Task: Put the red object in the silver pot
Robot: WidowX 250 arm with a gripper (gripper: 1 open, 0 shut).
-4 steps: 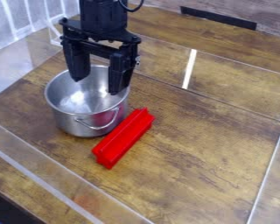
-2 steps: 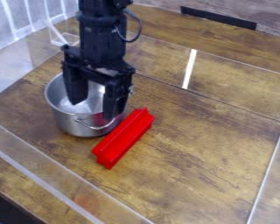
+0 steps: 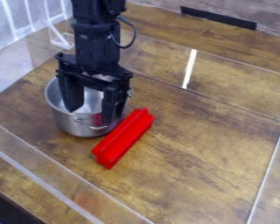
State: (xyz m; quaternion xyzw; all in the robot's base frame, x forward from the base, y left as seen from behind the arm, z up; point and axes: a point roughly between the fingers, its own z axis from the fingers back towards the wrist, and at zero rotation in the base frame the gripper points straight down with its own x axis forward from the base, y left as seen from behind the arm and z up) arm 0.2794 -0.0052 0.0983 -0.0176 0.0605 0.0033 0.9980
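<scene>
Currently, the pincer (image 3: 94,101) hovers over the pot (image 3: 74,125).

A brown wood table (image 3: 213,131) with white lines, and light on its top.
The table is the big thing here, and it fills most of the view. Its top is brown, with darker and lighter streaks like real wood. A thin white line (image 3: 191,64) runs on the table, on its far part. Another pale line (image 3: 269,171) goes along the right side of the table top. One more pale line (image 3: 43,182) slants over the near left part of the table. At the far left of the table there is something see-through and whitish (image 3: 25,19), with shiny streaks. Past the near left corner of the table, it is very dark (image 3: 254,7).
</scene>
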